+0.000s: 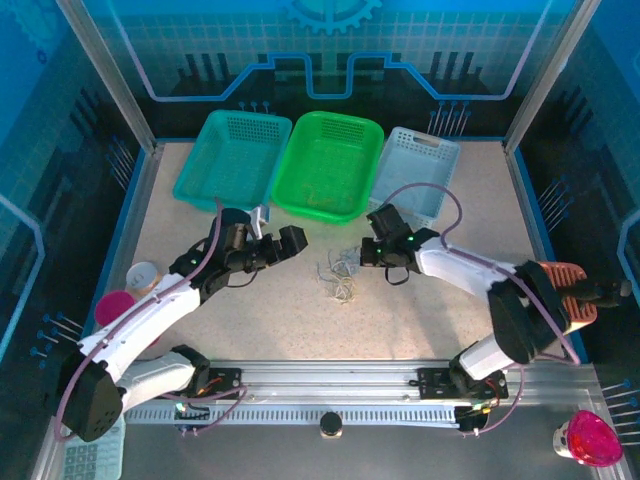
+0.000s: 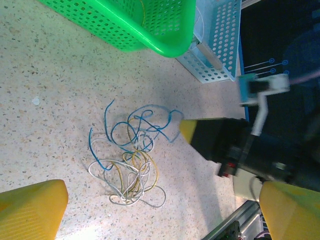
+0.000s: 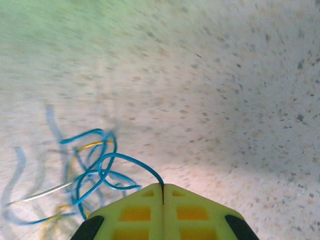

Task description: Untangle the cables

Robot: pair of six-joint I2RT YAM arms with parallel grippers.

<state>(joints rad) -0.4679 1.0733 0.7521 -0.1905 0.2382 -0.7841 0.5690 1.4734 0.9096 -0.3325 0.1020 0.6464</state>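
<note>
The cables [image 1: 338,275] lie as a small clump of thin blue, white and yellowish cords on the speckled table, between the two arms. In the left wrist view the cables [image 2: 130,160] show blue loops on top and white and yellow loops below. My left gripper [image 1: 283,243] hovers just left of the clump, and its yellow fingers [image 2: 31,207] stand wide apart with nothing between them. My right gripper [image 3: 162,186] is shut on the end of a blue cable [image 3: 102,165], whose loops trail off to the left. The right gripper [image 1: 368,250] sits at the clump's right side.
Three baskets stand along the back: teal [image 1: 232,155], green [image 1: 328,163] and light blue [image 1: 418,170]. The green basket [image 2: 150,30] is close behind the clump. A tape roll [image 1: 143,275] and pink cup [image 1: 113,305] sit at the left edge.
</note>
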